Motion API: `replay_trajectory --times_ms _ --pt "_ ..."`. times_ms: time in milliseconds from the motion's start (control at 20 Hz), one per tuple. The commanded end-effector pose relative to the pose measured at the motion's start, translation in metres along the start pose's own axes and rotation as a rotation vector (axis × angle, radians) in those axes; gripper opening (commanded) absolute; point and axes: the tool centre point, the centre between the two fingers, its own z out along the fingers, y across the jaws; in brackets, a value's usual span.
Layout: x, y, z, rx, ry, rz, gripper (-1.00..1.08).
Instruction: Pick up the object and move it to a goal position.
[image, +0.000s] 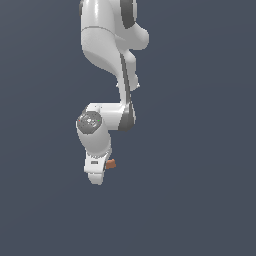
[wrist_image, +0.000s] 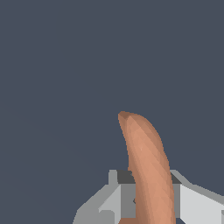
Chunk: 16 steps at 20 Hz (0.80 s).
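The object is a small orange-brown crescent piece. In the exterior view only its end (image: 110, 163) sticks out beside my white gripper (image: 96, 176), which hangs down from the arm. In the wrist view the object (wrist_image: 146, 166) fills the space between the two grey fingers (wrist_image: 114, 197) and curves away from the camera. The fingers sit against both its sides, so the gripper is shut on it. The rest of the object is hidden behind the hand in the exterior view.
A plain dark blue-grey surface (image: 200, 200) surrounds the arm in both views. No other object, marker or edge shows.
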Motion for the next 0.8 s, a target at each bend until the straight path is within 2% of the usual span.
replay_trajectory --times_ms 0,400,750 --pt "0.003 -0.002 -0.008 -0.001 0.000 0.000 -1.00" --pt "0.025 -0.016 -0.053 -0.001 -0.002 -0.001 -1.00" --pt "0.057 -0.038 -0.122 -0.001 -0.003 -0.001 -1.00"
